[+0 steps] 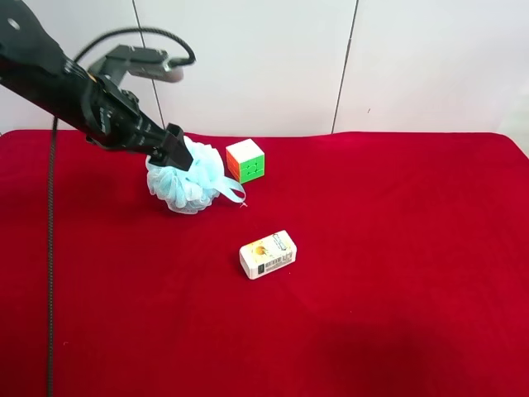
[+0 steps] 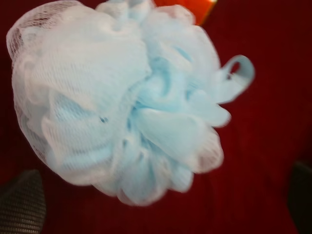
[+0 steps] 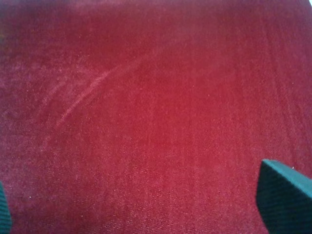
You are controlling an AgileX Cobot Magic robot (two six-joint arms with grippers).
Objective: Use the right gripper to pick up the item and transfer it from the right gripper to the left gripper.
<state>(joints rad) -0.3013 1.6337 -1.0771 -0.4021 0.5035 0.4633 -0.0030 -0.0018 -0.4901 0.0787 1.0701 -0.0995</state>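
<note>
Left gripper (image 1: 178, 153), fingers parted: in the left wrist view the two dark fingertips (image 2: 19, 202) show at opposite lower corners, well apart, with the item (image 2: 122, 105) filling the space ahead of them and touching neither visibly. Seen from above, the black fingers reach onto the top of the item (image 1: 188, 184), which rests on the red cloth (image 1: 397, 273). The item is a fluffy pale blue mesh pouf, gathered in folds, with a blue ribbon loop (image 1: 231, 192) trailing toward the puzzle cube (image 1: 245, 160) just beside it; the small white box (image 1: 268, 254) lies apart, nearer the cloth's middle. The arm slants down from the exterior high view's upper left. Right gripper (image 3: 146, 214): fingers spread wide, one fingertip (image 3: 285, 195) at each lower corner, only bare red cloth between them.
</note>
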